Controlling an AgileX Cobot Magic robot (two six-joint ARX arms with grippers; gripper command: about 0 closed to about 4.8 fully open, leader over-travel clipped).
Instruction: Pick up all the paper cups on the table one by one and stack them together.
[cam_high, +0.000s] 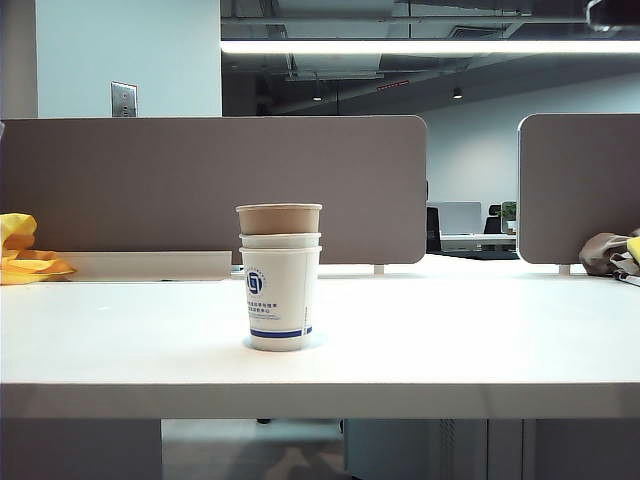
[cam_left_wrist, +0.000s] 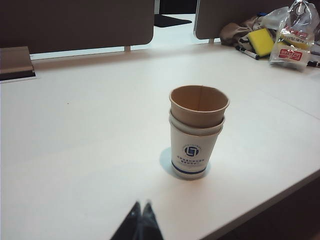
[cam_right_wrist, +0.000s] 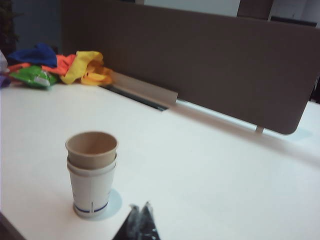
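The paper cups (cam_high: 280, 275) stand nested in one upright stack near the middle of the white table (cam_high: 480, 330). The tan-brown cup (cam_high: 279, 218) is on top, a white rim shows under it, and a white cup with a blue logo and band (cam_high: 280, 300) is at the bottom. The same stack of paper cups (cam_left_wrist: 196, 131) shows in the left wrist view, and the stack (cam_right_wrist: 91, 172) in the right wrist view. My left gripper (cam_left_wrist: 140, 205) is shut and empty, well back from the stack. My right gripper (cam_right_wrist: 139, 206) is shut and empty, beside the stack and apart from it. Only my right gripper shows in the exterior view.
Grey-brown divider panels (cam_high: 215, 185) run along the table's back. A yellow bundle (cam_high: 22, 250) lies at the far left, with coloured bags (cam_right_wrist: 55, 67) near it. A yellow sponge (cam_left_wrist: 261, 41), a plastic packet (cam_left_wrist: 292, 37) and a crumpled brown cloth (cam_high: 605, 252) lie at the far right.
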